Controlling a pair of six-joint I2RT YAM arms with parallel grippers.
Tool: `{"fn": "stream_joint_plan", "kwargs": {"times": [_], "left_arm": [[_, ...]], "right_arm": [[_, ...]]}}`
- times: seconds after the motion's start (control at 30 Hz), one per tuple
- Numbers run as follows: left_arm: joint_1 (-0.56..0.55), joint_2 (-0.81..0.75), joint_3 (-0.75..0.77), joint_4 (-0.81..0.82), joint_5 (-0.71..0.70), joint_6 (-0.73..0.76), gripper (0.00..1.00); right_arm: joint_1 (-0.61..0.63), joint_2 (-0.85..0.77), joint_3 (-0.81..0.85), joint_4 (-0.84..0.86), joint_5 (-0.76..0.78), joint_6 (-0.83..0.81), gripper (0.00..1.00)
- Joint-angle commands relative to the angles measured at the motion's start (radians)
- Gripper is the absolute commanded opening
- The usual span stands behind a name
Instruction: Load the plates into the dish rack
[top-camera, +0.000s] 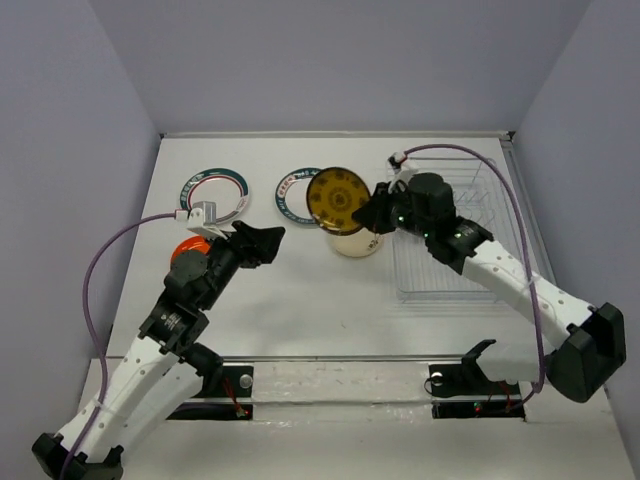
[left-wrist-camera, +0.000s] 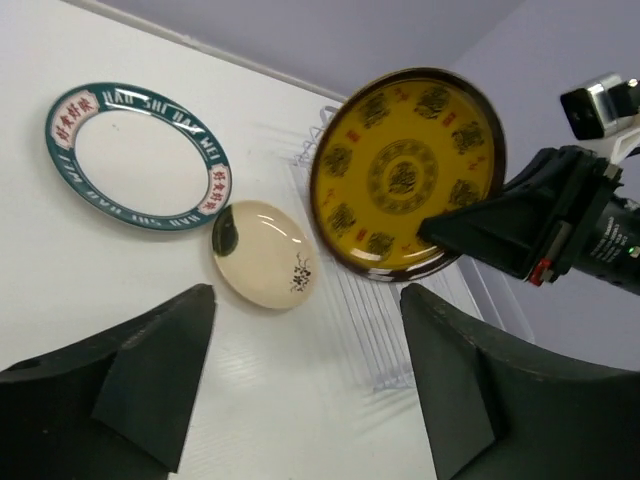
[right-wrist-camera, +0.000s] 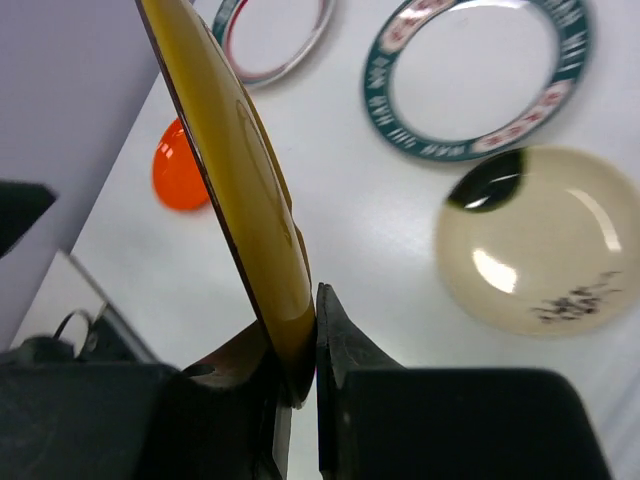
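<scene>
My right gripper (top-camera: 375, 212) is shut on the rim of the amber-yellow plate (top-camera: 337, 198) and holds it tilted on edge above the table, left of the dish rack (top-camera: 432, 288). In the right wrist view the plate (right-wrist-camera: 240, 190) stands edge-on, pinched between my jaws (right-wrist-camera: 308, 350). A cream plate (top-camera: 360, 243) lies flat below it. Two white patterned-rim plates (top-camera: 214, 193) (top-camera: 293, 192) lie at the back. An orange plate (top-camera: 187, 248) is partly hidden under my left arm. My left gripper (top-camera: 257, 243) is open and empty, facing the amber plate (left-wrist-camera: 405, 170). The black plate is out of view.
The left wrist view shows one patterned plate (left-wrist-camera: 140, 155), the cream plate (left-wrist-camera: 265, 253) and the rack's edge (left-wrist-camera: 385, 340) beyond my left gripper (left-wrist-camera: 305, 390). Grey walls close the table on three sides. The right arm reaches over the rack's near corner.
</scene>
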Motion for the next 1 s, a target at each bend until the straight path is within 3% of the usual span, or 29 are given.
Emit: {"fn": "stream_joint_plan", "kwargs": {"times": [0.0,0.1,0.13,0.17,0.33,0.57,0.97], "left_arm": [[0.000,0.011,0.130,-0.141,-0.079,0.125,0.87],[-0.002,0.010,0.140,-0.165,-0.054,0.142,0.87],[-0.002,0.011,0.143,-0.171,-0.045,0.147,0.87],[-0.003,0.011,0.148,-0.179,-0.039,0.160,0.88],[-0.003,-0.004,0.177,-0.256,-0.094,0.223,0.89],[-0.002,-0.021,0.171,-0.303,-0.191,0.202,0.90],[0.000,-0.012,0.169,-0.314,-0.200,0.194,0.89]], "right_arm": [[-0.172,-0.144,0.108,-0.120,0.285,-0.066,0.07],[-0.264,-0.194,0.137,-0.166,0.338,-0.098,0.07],[-0.264,-0.194,0.154,-0.195,0.401,-0.115,0.07],[-0.264,-0.190,0.174,-0.223,0.570,-0.166,0.07],[-0.284,-0.113,0.262,-0.330,0.889,-0.279,0.07],[-0.307,0.049,0.342,-0.424,0.941,-0.248,0.07],[-0.317,0.177,0.322,-0.477,0.822,-0.118,0.07]]}}
